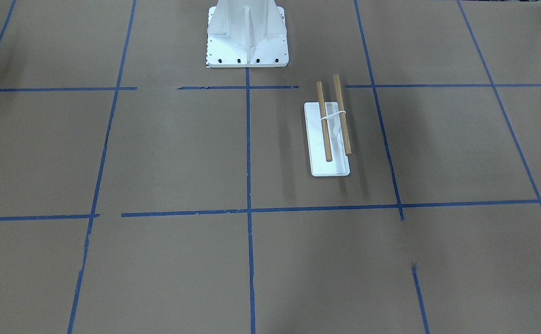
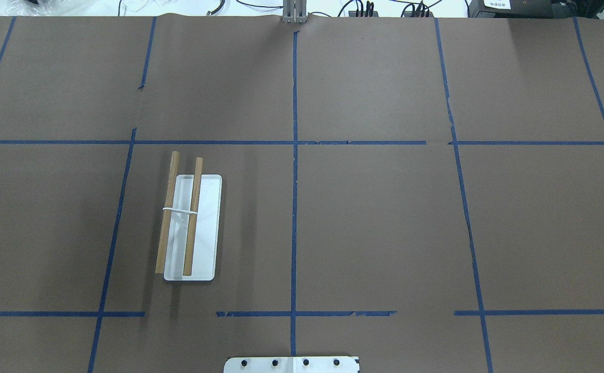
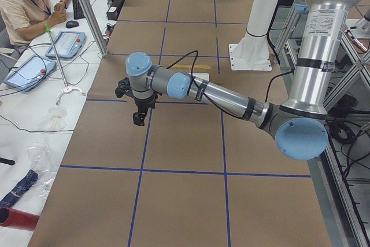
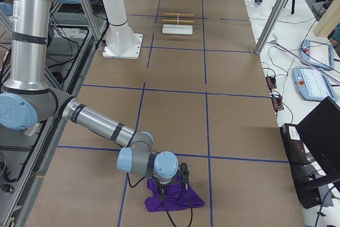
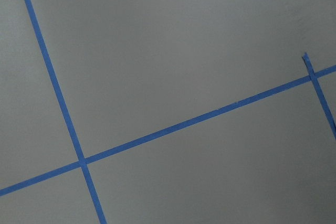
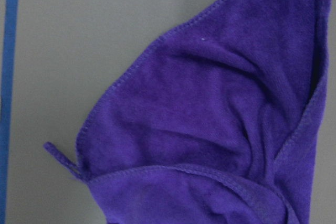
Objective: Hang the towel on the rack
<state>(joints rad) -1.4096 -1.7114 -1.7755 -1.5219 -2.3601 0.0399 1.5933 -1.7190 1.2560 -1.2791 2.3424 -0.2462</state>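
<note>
Deep purple towel [image 6: 210, 129], rumpled, hemmed, thin loop at 8 o'clock; right tool [image 4: 183, 180] open above it, can't tell if spread.

The towel [image 6: 210, 129] is plain deep purple, its hem stitched in the same purple, with a thin purple loop [image 6: 60, 156] at eight o'clock in the right wrist view. The table [image 2: 385, 217] is flat brown, crossed by a grid of blue tape lines [image 2: 294, 207]. The rack [image 2: 206, 228], at nine o'clock overhead, is white with two light-brown wooden rods [image 2: 193, 217] and a white band [image 2: 180, 211]. The left arm [image 3: 219, 93] is silver with pale blue caps, and the pedestal [image 1: 247, 37] is white.
</note>
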